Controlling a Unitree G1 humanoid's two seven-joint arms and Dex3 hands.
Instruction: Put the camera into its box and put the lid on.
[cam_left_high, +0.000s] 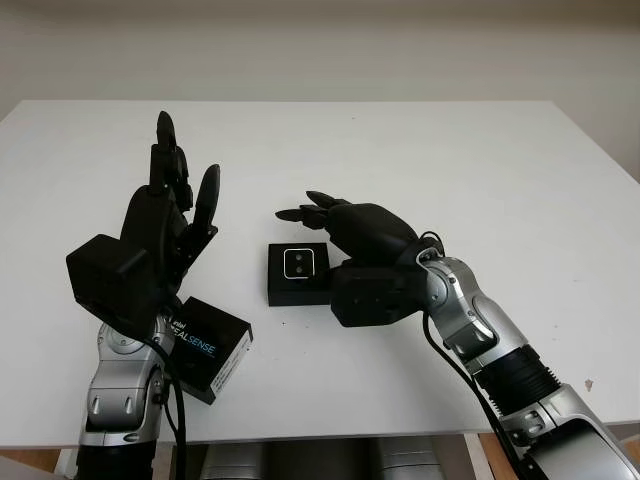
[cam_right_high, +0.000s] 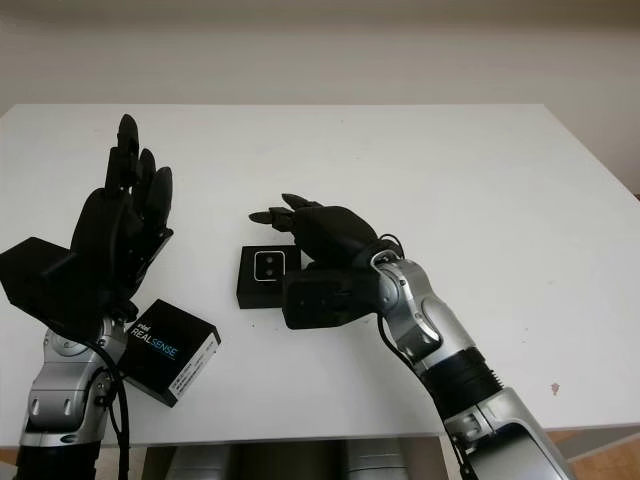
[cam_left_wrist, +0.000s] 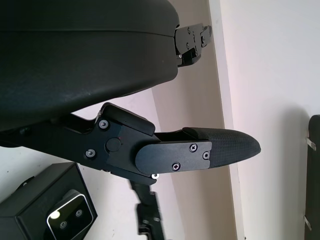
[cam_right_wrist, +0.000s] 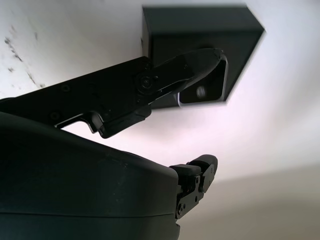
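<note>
A small black box (cam_left_high: 290, 283) lies open at the middle of the white table (cam_left_high: 450, 160), and the camera (cam_left_high: 300, 264) sits in it with its two lenses facing up. The black lid (cam_left_high: 212, 352), printed REALSENSE, lies tilted near the front edge, partly behind my left forearm. My left hand (cam_left_high: 185, 170) is open and raised above the table, left of the box. My right hand (cam_left_high: 312, 210) is open and hovers just over the box's far right side, holding nothing. The right wrist view shows a finger (cam_right_wrist: 185, 70) crossing in front of the box (cam_right_wrist: 200, 35).
The table's front edge runs just below the lid. Bare white tabletop stretches behind and to the right of the box. A plain wall stands beyond the far edge.
</note>
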